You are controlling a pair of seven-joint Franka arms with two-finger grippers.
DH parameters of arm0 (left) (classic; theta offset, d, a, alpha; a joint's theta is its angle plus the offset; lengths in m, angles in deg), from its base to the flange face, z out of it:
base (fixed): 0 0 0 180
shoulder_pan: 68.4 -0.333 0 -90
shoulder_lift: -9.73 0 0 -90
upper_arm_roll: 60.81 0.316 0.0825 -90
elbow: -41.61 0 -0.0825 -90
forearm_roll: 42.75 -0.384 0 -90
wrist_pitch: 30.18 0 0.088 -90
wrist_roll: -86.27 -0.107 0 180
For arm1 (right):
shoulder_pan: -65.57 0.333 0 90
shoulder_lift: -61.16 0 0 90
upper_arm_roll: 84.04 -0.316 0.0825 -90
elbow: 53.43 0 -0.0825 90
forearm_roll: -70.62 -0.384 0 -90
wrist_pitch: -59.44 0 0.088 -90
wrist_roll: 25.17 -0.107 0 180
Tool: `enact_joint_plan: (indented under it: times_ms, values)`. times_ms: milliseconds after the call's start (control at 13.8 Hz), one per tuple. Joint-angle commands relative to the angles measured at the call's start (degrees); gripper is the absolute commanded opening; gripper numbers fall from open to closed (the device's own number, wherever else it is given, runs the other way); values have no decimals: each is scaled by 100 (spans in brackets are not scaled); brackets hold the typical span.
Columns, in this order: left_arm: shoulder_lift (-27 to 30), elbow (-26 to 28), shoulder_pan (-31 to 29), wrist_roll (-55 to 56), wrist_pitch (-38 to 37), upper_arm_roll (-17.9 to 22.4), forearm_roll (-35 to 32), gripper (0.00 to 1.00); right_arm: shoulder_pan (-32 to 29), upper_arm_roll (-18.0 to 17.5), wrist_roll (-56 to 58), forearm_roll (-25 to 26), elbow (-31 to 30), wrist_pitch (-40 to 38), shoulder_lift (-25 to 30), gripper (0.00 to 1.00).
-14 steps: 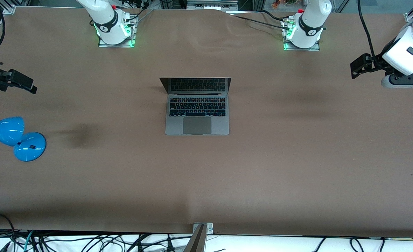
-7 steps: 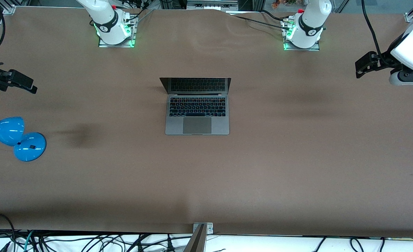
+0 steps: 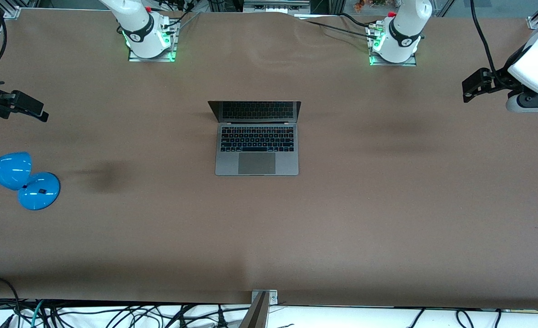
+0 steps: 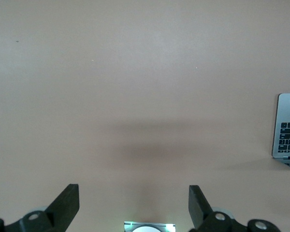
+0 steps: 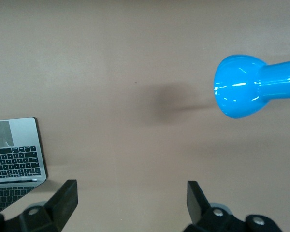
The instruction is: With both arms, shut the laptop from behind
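Note:
The grey laptop [image 3: 256, 139] sits open in the middle of the brown table [image 3: 387, 205], keys and trackpad toward the front camera, screen upright. Its edge shows in the left wrist view [image 4: 287, 126] and the right wrist view [image 5: 14, 154]. My left gripper [image 3: 468, 89] is up in the air over the left arm's end of the table, open and empty [image 4: 134, 203]. My right gripper [image 3: 34, 113] is up over the right arm's end of the table, open and empty [image 5: 132, 200]. Both are far from the laptop.
A blue desk lamp [image 3: 18, 180] stands at the right arm's end of the table, nearer the front camera than the right gripper; its head shows in the right wrist view [image 5: 251, 87]. The arm bases [image 3: 150, 41] [image 3: 394, 45] stand along the table's back edge.
My left gripper has shifted slightly toward the table's end and then steadied. The right arm and the laptop have not moved.

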Motion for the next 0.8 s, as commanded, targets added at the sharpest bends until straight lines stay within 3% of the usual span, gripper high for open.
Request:
enact_joint_plan:
  times_ms: [0, 218, 726]
  values:
    - [-207, -23, -16, -75, -24, -36, 204, 100, -21, -32, -47, 30, 91, -74, -30, 100]
    - [-401, -14, 106, 4, -7, -158, 222, 100, -21, -32, -38, 22, 91, -74, -30, 100]
    - [-419, 197, 116, 1004, 46, -1177, 222, 100, -30, -23, 6, 22, 82, -83, -30, 100]
